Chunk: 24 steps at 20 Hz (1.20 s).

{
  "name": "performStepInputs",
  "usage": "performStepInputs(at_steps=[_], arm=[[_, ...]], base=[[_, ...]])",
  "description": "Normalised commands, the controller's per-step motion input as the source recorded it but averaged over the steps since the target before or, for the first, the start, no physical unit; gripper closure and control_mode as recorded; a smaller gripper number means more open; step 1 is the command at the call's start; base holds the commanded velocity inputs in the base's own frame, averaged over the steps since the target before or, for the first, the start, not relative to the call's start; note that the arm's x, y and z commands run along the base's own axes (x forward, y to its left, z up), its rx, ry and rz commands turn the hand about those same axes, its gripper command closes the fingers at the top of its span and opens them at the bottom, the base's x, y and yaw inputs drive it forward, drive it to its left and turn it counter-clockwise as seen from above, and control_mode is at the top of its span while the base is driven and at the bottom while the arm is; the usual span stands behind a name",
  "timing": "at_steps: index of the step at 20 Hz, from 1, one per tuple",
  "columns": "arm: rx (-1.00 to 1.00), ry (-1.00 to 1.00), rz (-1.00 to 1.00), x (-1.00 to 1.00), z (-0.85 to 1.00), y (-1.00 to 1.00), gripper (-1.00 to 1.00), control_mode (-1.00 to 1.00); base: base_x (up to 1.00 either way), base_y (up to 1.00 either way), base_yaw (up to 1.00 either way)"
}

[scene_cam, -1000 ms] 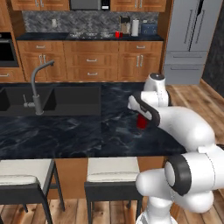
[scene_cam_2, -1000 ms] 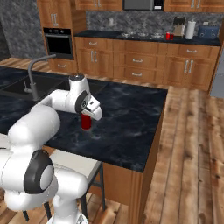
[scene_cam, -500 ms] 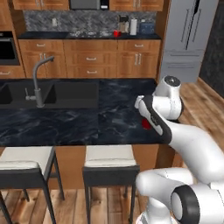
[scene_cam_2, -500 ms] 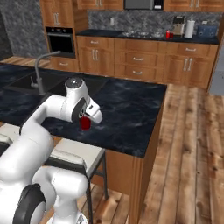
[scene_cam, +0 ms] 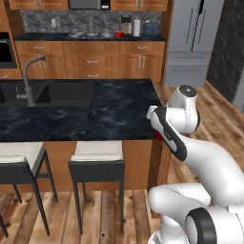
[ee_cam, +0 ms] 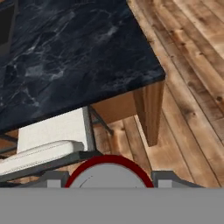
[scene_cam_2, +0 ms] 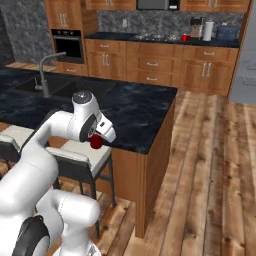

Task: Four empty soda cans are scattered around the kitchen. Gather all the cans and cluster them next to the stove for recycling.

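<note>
While gripped, soda can (ee_cam: 108,173) upright, top camera-facing

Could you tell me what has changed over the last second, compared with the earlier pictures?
The base has backed away from the island and somewhat to the right, so the whole view shifted; the island's end and the wooden floor now show. The hand has stayed closed on the same red soda can throughout. Another soda can still stands by the stove.
</note>
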Motion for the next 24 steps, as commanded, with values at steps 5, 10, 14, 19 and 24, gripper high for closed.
performStepInputs(at_steps=[5,10,14,19,24], arm=[[0.0,0.0,0.0,0.0,0.0,0.0,1.0,1.0],[0.0,0.0,0.0,0.0,0.0,0.0,1.0,1.0],[0.0,0.0,0.0,0.0,0.0,0.0,1.0,1.0],[0.0,0.0,0.0,0.0,0.0,0.0,1.0,1.0],[0.0,0.0,0.0,0.0,0.0,0.0,1.0,1.0]], base=[[0.0,-0.98,-0.04],[0.0,-1.0,-0.02],[0.06,-1.0,-0.01],[0.57,-0.71,-0.03],[0.97,-0.38,-0.01]])
